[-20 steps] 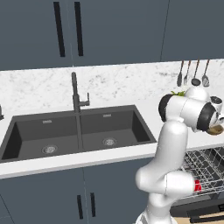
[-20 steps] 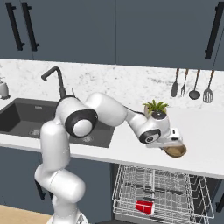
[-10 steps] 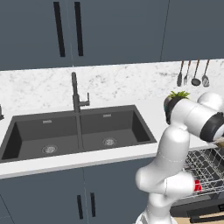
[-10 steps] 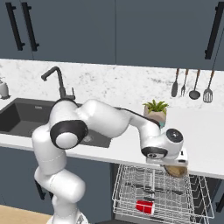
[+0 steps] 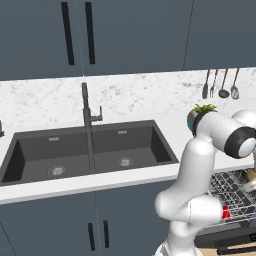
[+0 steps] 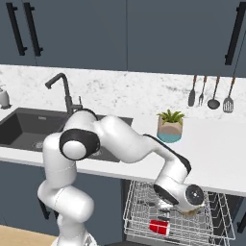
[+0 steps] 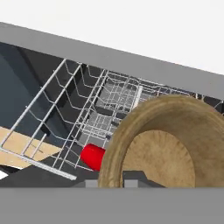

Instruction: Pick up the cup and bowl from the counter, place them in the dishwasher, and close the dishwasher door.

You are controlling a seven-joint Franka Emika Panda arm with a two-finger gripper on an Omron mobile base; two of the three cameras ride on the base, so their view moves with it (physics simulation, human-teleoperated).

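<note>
My gripper is shut on the rim of the tan-brown bowl, holding it tilted just above the dishwasher's pulled-out silver wire rack. In the hand view the bowl looms close with its lighter inside facing me, and my gripper clamps its lower rim. The red cup lies on its side in the rack, seen too as the cup at the front. From the left, the bowl hangs over the rack beside the cup.
The teal-and-tan plant pot stands on the white counter behind the rack. The black double sink and its faucet lie to the left. Utensils hang on the wall. The counter's front edge overhangs the rack.
The arm has swung forward and down, carrying the bowl from counter height beside the plant pot to just over the dishwasher rack. The cup has stayed in the rack.
</note>
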